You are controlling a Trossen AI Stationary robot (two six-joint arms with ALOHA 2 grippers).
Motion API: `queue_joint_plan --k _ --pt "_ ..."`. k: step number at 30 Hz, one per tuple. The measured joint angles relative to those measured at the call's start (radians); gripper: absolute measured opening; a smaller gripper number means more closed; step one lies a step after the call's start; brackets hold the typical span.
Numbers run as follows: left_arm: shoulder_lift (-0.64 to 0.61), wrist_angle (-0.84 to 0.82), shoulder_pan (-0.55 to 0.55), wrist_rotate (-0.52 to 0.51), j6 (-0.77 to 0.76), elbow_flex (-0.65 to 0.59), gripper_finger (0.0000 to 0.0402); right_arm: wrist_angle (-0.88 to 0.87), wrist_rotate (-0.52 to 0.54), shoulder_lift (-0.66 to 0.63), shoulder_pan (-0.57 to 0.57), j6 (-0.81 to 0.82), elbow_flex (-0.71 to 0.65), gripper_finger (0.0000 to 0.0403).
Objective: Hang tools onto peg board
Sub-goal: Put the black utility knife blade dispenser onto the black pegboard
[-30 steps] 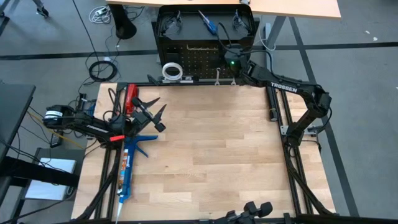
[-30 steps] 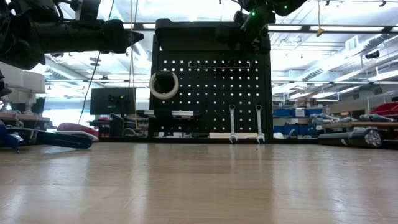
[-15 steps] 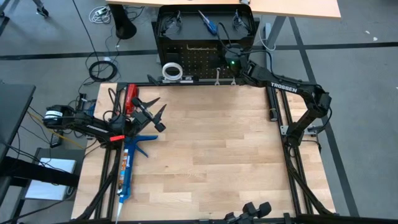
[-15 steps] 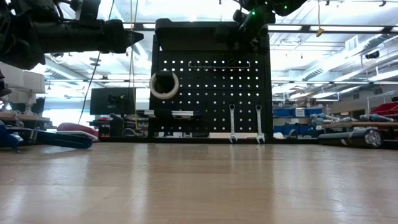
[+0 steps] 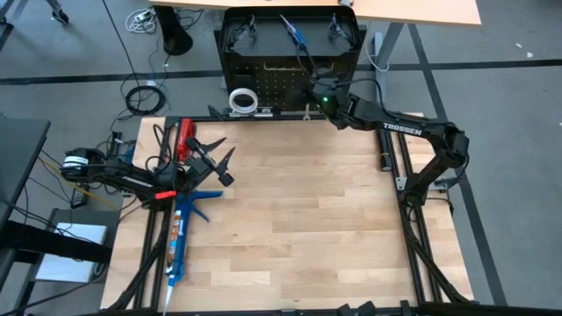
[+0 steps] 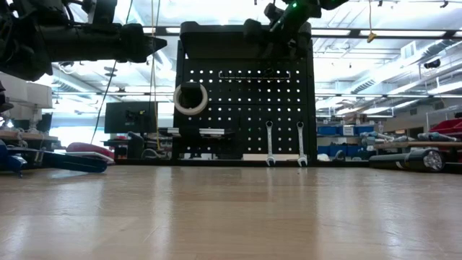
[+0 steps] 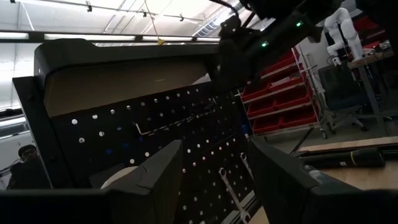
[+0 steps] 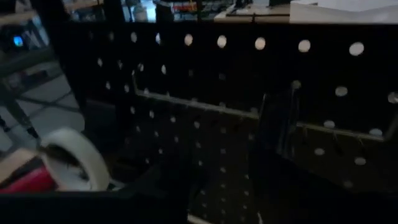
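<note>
The peg board (image 5: 290, 66) stands upright at the table's far edge. On its face hang a white tape roll (image 6: 190, 99) on a peg and two silver wrenches (image 6: 269, 143) (image 6: 301, 143) by their top ends. A blue-handled screwdriver (image 5: 293, 33) and two safety glasses (image 5: 239, 31) (image 5: 341, 26) lie on its top. My right gripper (image 5: 311, 84) hovers before the board's upper part, open, with nothing between its fingers (image 8: 221, 186). My left gripper (image 5: 217, 163) waits open over the table's left side, facing the board (image 7: 214, 180).
A long blue caulking gun (image 5: 180, 233) and a red-handled tool (image 5: 183, 140) lie along the table's left edge. A long wire hook (image 8: 199, 102) sticks out of the board near its top. Bare wooden tabletop (image 5: 299, 211) fills the middle.
My right gripper has drawn back a little from the upper part of the peg board, staying at about the same height. Nothing on the board has moved.
</note>
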Motion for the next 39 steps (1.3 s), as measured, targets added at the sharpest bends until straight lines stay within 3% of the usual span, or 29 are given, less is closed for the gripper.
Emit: queue_joint_plan --k 7,18,27,32,36,39 --pt "0.000 0.000 0.000 -0.002 0.002 0.000 0.0193 -0.145 -0.115 -0.009 0.033 -0.110 0.000 0.0156" --pt "0.000 -0.003 0.000 -0.005 0.002 0.000 0.0193 -0.190 0.002 0.074 -0.009 -0.368 -0.001 0.0136" --pt "0.000 -0.014 0.000 -0.012 0.024 0.000 0.0193 -0.230 0.122 0.073 0.069 -0.727 -0.001 0.0117" --pt "0.000 -0.027 0.000 -0.016 0.025 0.000 0.0193 -0.229 0.310 0.073 0.110 -0.939 -0.001 0.0113" --pt "0.000 -0.039 0.003 -0.016 0.025 0.000 0.0193 -0.234 0.295 0.073 0.119 -1.173 -0.001 0.0112" --pt "0.000 -0.041 0.013 -0.016 0.026 0.000 0.0193 -0.214 0.267 0.073 0.110 -1.245 -0.001 0.0118"
